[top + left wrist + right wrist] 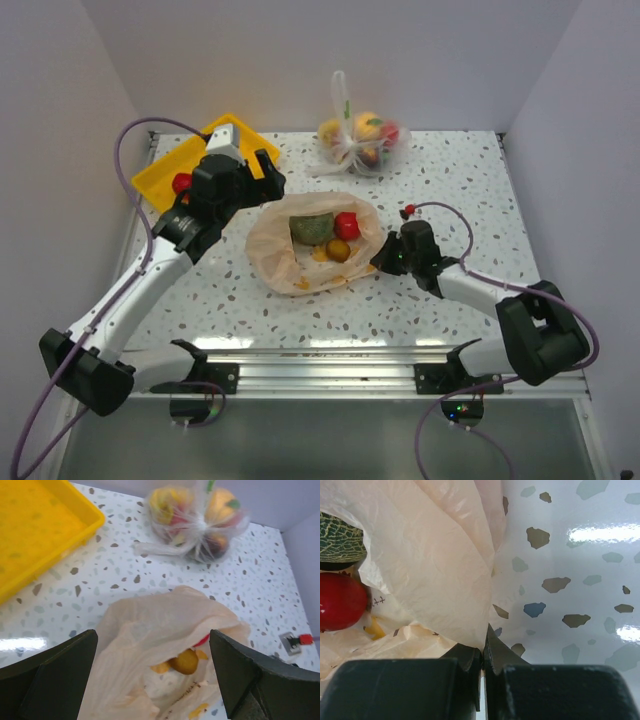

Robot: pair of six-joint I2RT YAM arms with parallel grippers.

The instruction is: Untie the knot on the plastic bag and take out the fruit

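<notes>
The right tool (483, 652), jaws pressed together on a fold of thin plastic, grips the right-hand edge of the plastic bag (290, 265). The left tool (152, 640) hangs above the bag's far-left side, fingers (60, 675) spread wide and gripping nothing. The bag lies open on the speckled counter (450, 180) with fruit (312, 228) inside it: one green, one red and a small yellowish piece. Beyond the bag sits a clear bag (360, 140) of produce. A yellow tray (155, 178) lies off the bag's far-left side.
</notes>
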